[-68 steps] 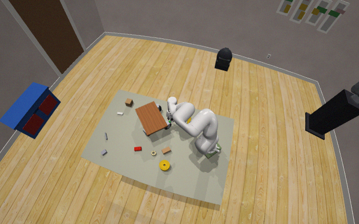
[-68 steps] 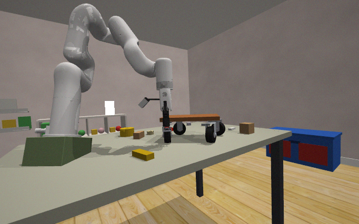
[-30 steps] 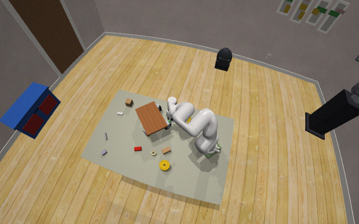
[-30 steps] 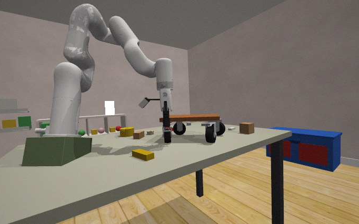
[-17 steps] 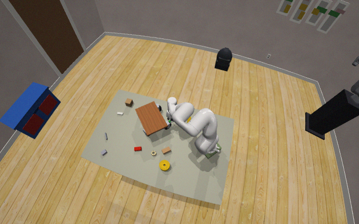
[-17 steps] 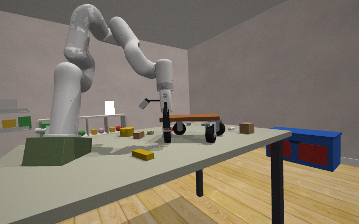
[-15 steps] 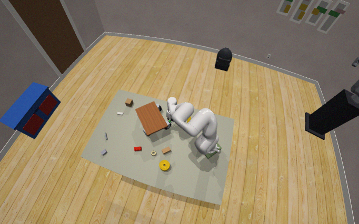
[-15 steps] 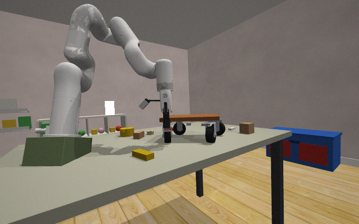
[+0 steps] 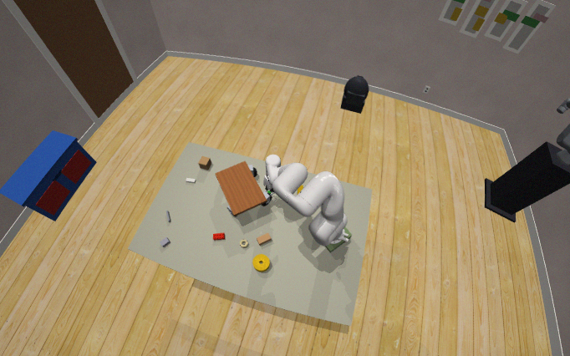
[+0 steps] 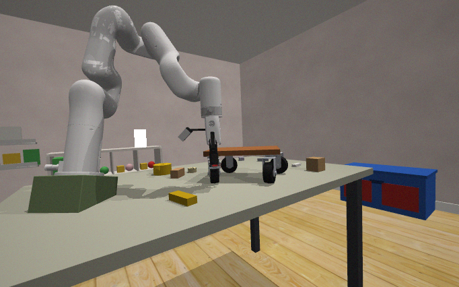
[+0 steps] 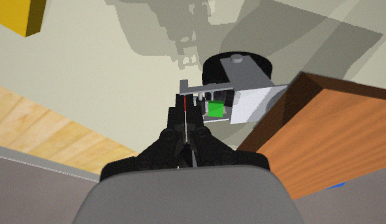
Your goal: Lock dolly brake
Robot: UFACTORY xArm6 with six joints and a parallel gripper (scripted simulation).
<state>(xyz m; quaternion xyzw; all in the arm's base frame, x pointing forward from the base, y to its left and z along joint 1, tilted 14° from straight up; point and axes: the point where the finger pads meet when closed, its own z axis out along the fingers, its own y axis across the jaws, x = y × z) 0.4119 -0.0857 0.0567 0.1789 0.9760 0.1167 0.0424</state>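
The dolly [image 9: 240,187] [image 10: 241,149] [image 11: 334,135] has a brown wooden deck on black casters and stands on the grey table [image 10: 224,210]. My gripper [image 10: 213,158] [image 11: 185,104] is shut and points straight down at the dolly's near left corner, right over the braked caster [image 10: 214,175] [image 11: 236,67]. In the wrist view a thin red edge of the pedal [image 11: 185,106] shows at my fingertips, and the pedal's green end [image 11: 215,110] lies just to their right. In the exterior view a red bit [image 10: 215,166] shows under the fingertips, above the wheel. In the top view the arm hides the gripper.
A yellow block [image 10: 182,198] [image 11: 19,15] lies in front of the dolly. A brown box [image 10: 315,164] [image 9: 204,162], a tan block [image 9: 263,239] [image 10: 176,172], a yellow ring [image 9: 261,262] [image 10: 161,168] and a red brick [image 9: 219,236] lie around it. The arm's green base [image 10: 71,192] stands at the left.
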